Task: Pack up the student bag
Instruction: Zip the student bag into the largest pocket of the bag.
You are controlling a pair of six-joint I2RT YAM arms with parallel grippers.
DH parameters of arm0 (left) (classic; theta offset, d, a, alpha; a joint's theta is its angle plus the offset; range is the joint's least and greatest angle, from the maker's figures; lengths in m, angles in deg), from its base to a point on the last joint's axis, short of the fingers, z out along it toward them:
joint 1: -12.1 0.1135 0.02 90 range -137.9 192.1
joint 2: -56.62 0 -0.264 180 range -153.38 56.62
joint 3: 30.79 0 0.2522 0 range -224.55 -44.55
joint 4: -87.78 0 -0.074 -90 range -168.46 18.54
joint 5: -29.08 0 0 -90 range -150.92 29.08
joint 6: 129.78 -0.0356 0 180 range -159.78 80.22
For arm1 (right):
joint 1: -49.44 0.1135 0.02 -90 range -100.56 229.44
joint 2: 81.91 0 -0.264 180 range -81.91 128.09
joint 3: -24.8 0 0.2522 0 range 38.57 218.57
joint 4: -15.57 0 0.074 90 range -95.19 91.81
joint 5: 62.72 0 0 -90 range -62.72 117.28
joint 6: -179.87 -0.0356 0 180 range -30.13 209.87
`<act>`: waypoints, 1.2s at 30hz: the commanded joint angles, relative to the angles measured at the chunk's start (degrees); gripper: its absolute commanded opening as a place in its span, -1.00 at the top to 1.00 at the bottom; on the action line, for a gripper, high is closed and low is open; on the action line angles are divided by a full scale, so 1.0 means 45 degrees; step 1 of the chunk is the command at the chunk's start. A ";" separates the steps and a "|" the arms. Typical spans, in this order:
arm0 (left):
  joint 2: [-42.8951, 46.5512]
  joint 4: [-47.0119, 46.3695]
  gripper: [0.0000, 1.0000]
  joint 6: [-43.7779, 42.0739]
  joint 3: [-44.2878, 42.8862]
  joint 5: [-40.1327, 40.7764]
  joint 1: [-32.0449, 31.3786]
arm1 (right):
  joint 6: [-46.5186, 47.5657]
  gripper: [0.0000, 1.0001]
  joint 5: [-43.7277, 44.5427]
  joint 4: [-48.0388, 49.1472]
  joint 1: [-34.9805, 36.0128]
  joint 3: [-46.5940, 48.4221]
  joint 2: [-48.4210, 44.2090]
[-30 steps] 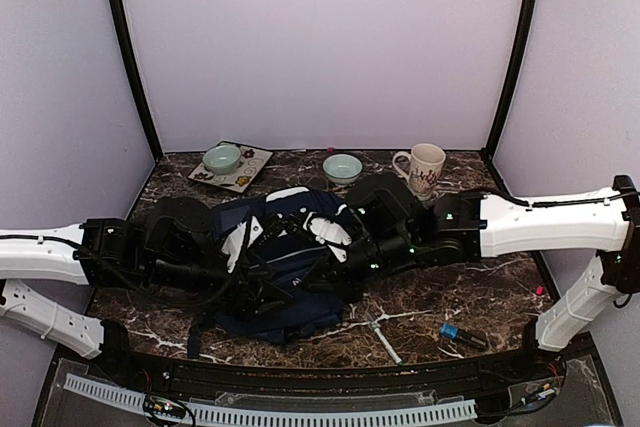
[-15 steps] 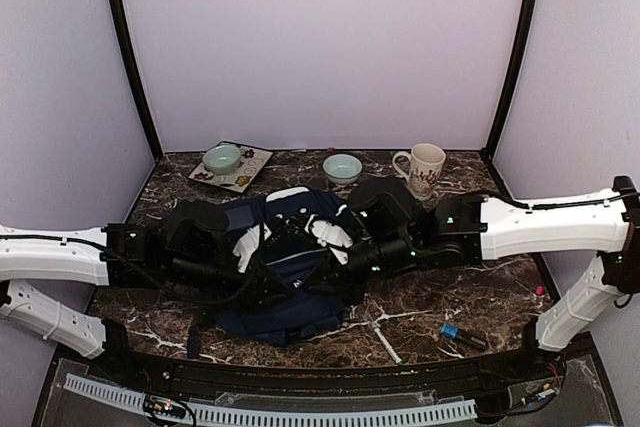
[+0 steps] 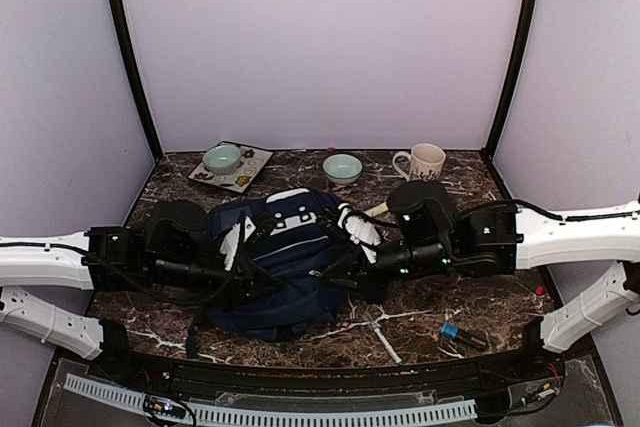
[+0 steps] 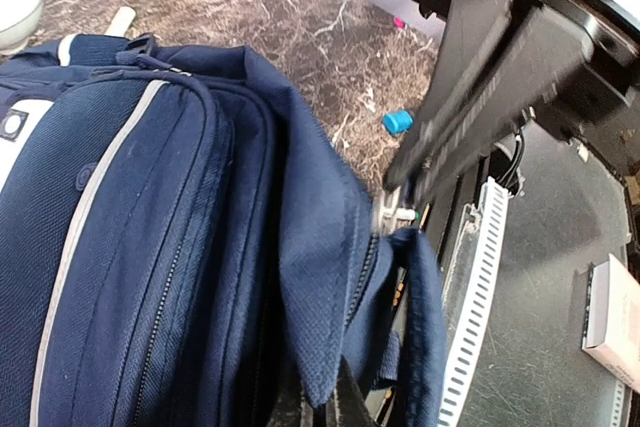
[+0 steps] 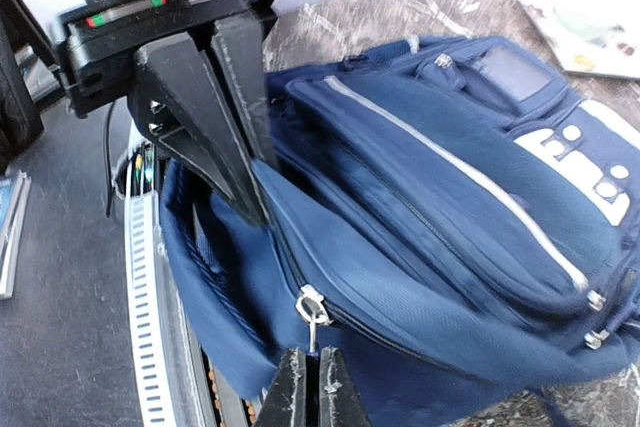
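Note:
The student bag (image 3: 290,247), navy with thin white stripes, lies flat in the middle of the table between both arms. My left gripper (image 4: 335,402) is shut on a fold of the bag's fabric (image 4: 320,277) beside the zipper opening. From the right, my right gripper (image 5: 310,375) is shut on the silver zipper pull (image 5: 312,309) of the same opening. In the top view the left gripper (image 3: 262,282) and the right gripper (image 3: 345,277) are a short way apart over the bag's near part. The inside of the bag is partly visible.
At the back stand a patterned plate (image 3: 250,175) holding a teal bowl (image 3: 222,159), a second bowl (image 3: 342,167) and a white mug (image 3: 425,165). Near the front right lie a metal tool (image 3: 382,335) and a blue-handled screwdriver (image 3: 462,333).
My left gripper has shut on the bag's fabric. The right arm has pulled back to the right with the zipper pull, and the bag has flattened and shifted slightly.

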 commanded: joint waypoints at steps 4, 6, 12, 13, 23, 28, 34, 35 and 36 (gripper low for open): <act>0.1665 0.1624 1.00 0.1100 0.0918 0.2092 0.0388 | -0.0335 1.00 0.0448 0.0457 -0.0625 -0.1333 -0.2434; 0.1721 0.1689 1.00 0.1141 0.0909 0.2188 0.0403 | -0.0420 1.00 0.0423 0.0415 -0.0656 -0.1422 -0.2495; 0.1453 0.1598 1.00 0.0824 0.0378 0.2097 0.0409 | -0.0717 1.00 0.0046 0.0543 -0.0655 -0.1155 -0.2221; 0.1371 0.1623 1.00 0.0706 0.0145 0.2114 0.0410 | -0.0730 1.00 0.0007 0.0542 -0.0643 -0.1078 -0.2147; 0.1075 0.2014 -0.16 -0.0331 -0.1869 0.1618 0.0420 | -0.0816 1.00 -0.0375 0.1336 -0.0634 -0.0186 -0.1091; 0.0663 0.1839 -0.42 -0.0338 -0.2205 0.0344 0.0401 | -0.0623 1.00 -0.0740 0.1585 -0.0607 0.0619 -0.0412; -0.0700 0.1375 -0.38 -0.0362 -0.2422 -0.0627 0.0406 | -0.0500 1.00 -0.1056 0.1659 -0.0573 0.1026 -0.0015; -0.0946 0.1390 -0.35 -0.0363 -0.2460 -0.0397 0.0403 | -0.0503 1.00 -0.1114 0.1707 -0.0574 0.1018 -0.0028; -0.1160 0.1338 -0.32 -0.0363 -0.2495 -0.0165 0.0409 | -0.0491 1.00 -0.1153 0.1737 -0.0572 0.1073 -0.0008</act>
